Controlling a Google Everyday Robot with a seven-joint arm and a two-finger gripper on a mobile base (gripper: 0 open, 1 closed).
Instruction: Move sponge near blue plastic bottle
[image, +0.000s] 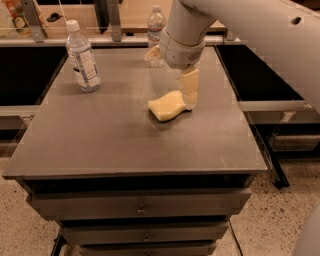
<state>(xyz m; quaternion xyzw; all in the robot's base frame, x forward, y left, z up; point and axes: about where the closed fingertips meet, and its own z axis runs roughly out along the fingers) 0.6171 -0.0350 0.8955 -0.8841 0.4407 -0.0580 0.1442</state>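
Note:
The pale yellow sponge (167, 106) lies flat near the middle of the dark table (100, 140). My gripper (188, 91) hangs from the white arm and is above the sponge's right end, not touching it. The blue plastic bottle (83, 57), with a white cap and a large printed label, stands upright at the table's back left, well apart from the sponge and the gripper.
A slimmer clear bottle (155, 24) stands at the table's back edge, partly behind my arm. A wooden counter with metal posts (115, 22) runs behind the table. Drawers (140, 205) are under the tabletop. Speckled floor lies to the right.

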